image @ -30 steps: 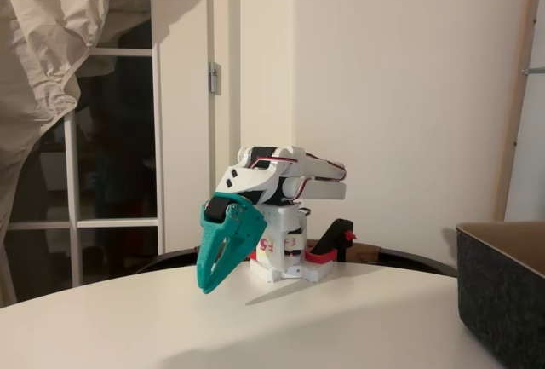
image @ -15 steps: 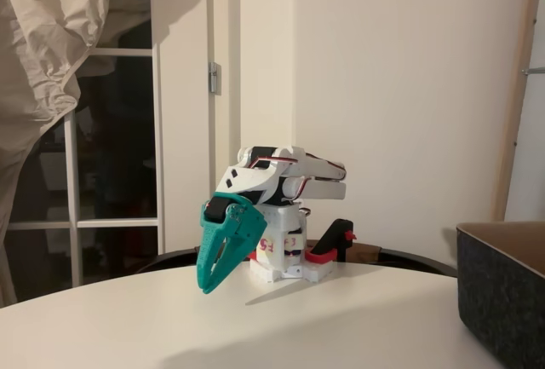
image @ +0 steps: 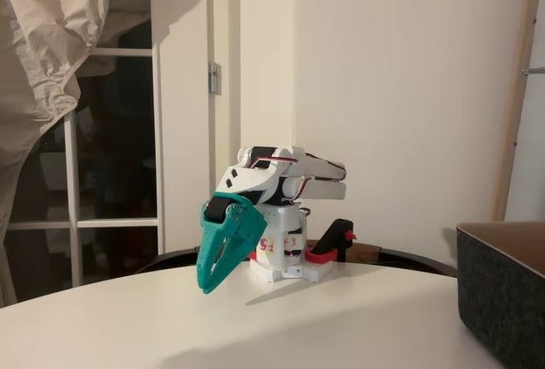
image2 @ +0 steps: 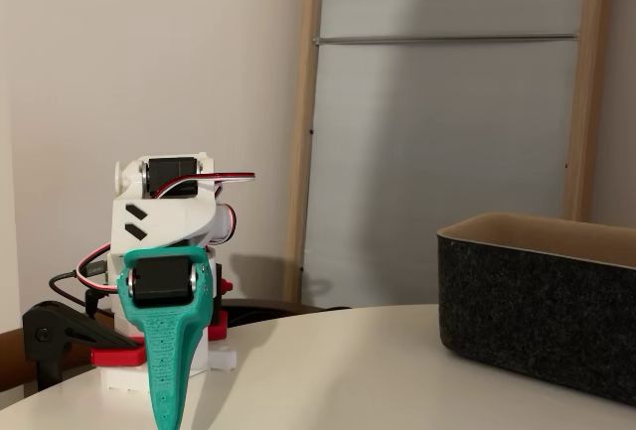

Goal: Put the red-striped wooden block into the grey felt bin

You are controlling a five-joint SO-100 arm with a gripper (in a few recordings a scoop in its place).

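Note:
The white arm sits folded over its base at the back of the round table. Its teal gripper (image: 207,285) points forward and slightly down, well above the tabletop, jaws shut with nothing between them; in another fixed view the gripper (image2: 165,418) is at the lower left. The grey felt bin (image: 502,288) stands at the right edge of the table, far from the gripper, and the grey felt bin (image2: 542,303) shows dark walls with a tan inside. The red-striped wooden block is out of view.
A black and red clamp (image: 334,247) holds the arm's base to the table's far edge. The white table (image: 255,326) stretches between gripper and bin. A glass door and a draped cloth stand behind on the left.

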